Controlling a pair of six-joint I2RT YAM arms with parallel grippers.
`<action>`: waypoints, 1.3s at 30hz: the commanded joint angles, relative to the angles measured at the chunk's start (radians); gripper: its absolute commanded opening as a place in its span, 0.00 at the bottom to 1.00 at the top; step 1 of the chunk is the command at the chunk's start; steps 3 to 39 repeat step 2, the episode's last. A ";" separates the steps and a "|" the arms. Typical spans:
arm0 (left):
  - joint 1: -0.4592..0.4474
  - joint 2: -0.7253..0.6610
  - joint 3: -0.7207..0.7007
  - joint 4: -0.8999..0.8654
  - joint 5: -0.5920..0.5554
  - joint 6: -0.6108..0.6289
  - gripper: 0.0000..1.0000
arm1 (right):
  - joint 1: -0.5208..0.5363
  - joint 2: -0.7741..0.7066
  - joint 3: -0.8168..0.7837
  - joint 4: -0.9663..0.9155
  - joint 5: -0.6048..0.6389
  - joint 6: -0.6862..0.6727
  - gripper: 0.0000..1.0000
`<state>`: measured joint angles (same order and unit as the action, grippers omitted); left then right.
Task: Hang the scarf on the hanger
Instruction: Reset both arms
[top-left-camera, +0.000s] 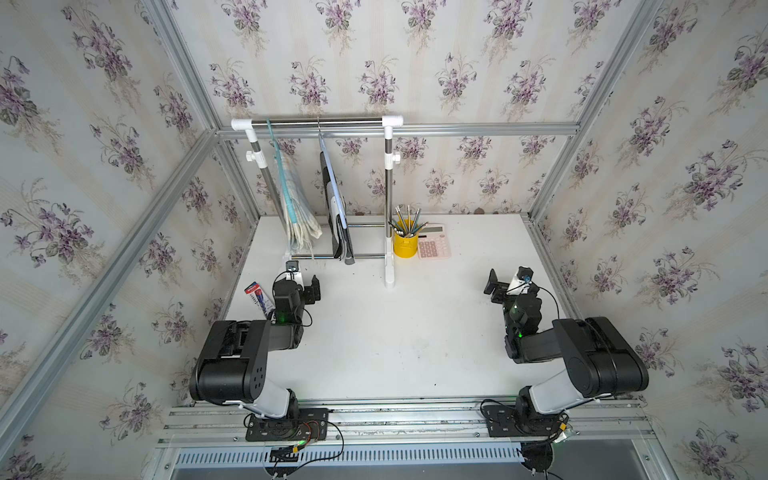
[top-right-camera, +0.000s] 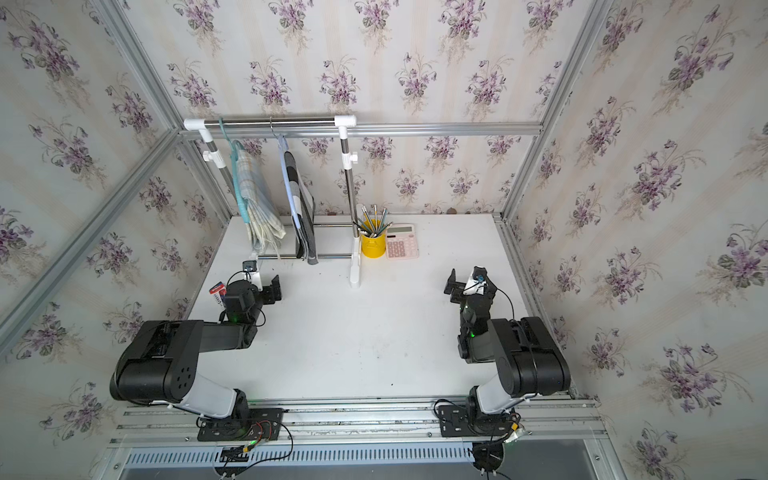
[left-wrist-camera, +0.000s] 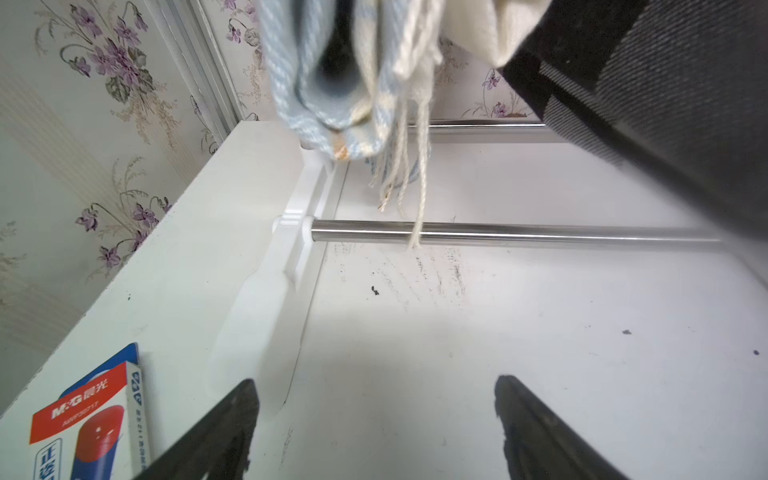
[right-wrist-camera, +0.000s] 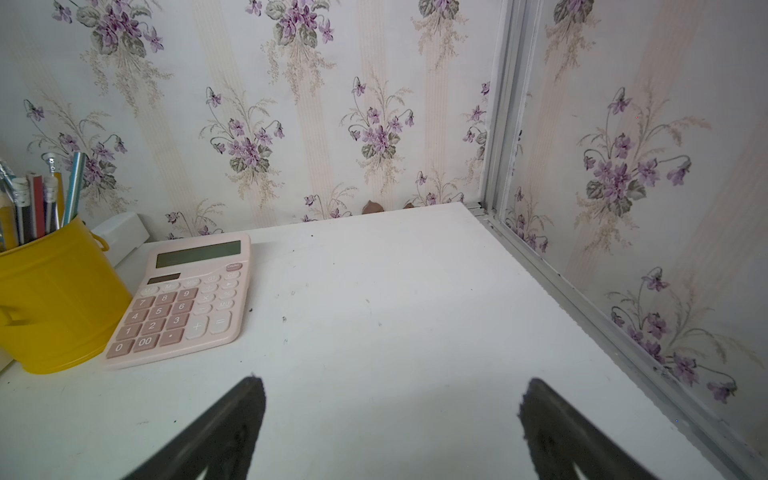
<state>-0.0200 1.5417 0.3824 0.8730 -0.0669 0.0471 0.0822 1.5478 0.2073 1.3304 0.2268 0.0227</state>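
Top views, rack: a rack (top-left-camera: 318, 121) is standing at the back left of the worktop (top-left-camera: 395, 332).
Top views, pale scarf: the pale scarf (top-left-camera: 303, 208) is hanging folded over a teal hanger (top-left-camera: 286, 187) that is hooking onto the rack's top bar, near the left post.
Top views, dark scarf: the dark scarf (top-left-camera: 344, 237) is hanging over a blue hanger (top-left-camera: 331, 178) on the same bar, beside the pale one.
Top views, bucket: a yellow bucket (top-left-camera: 404, 245) is standing just beside the rack's right foot and holding pencils (top-left-camera: 406, 226) that are sticking up. A pink calculator (top-left-camera: 434, 245) is lying just beside it.
Top views, marker box: a marker box (top-left-camera: 258, 296) is lying at the worktop's left edge, partly hidden by the left arm.
Top views, grippers: the left gripper (top-left-camera: 312, 286) is hovering in front of the rack's left foot. The right gripper (top-left-camera: 494, 284) is hovering well apart from it, over bare worktop.
Left wrist, gripper: the left gripper (left-wrist-camera: 376, 384) is spreading its jaws wide over bare worktop.
Left wrist, surroundings: the rack foot (left-wrist-camera: 266, 316) and lower rail (left-wrist-camera: 498, 235) are lying ahead. The pale scarf (left-wrist-camera: 332, 83) is dangling above them, with one fringe strand crossing the rail. The dark scarf (left-wrist-camera: 665, 104) is hanging beside it, and the marker box (left-wrist-camera: 91, 415) is lying near one finger.
Right wrist, gripper: the right gripper (right-wrist-camera: 392, 382) is spreading its jaws wide over bare worktop.
Right wrist, bucket: the bucket (right-wrist-camera: 54, 299) is holding the pencils (right-wrist-camera: 50, 195), and the calculator (right-wrist-camera: 187, 299) is lying just beside it.
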 joint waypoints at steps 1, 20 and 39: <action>-0.001 0.002 0.001 0.031 0.006 0.005 0.90 | -0.002 -0.001 -0.003 0.008 0.001 0.003 1.00; 0.000 0.001 0.001 0.031 0.006 0.005 0.90 | -0.001 -0.002 -0.004 0.012 0.002 0.003 1.00; 0.000 0.001 0.001 0.031 0.006 0.005 0.90 | -0.001 -0.002 -0.004 0.012 0.002 0.003 1.00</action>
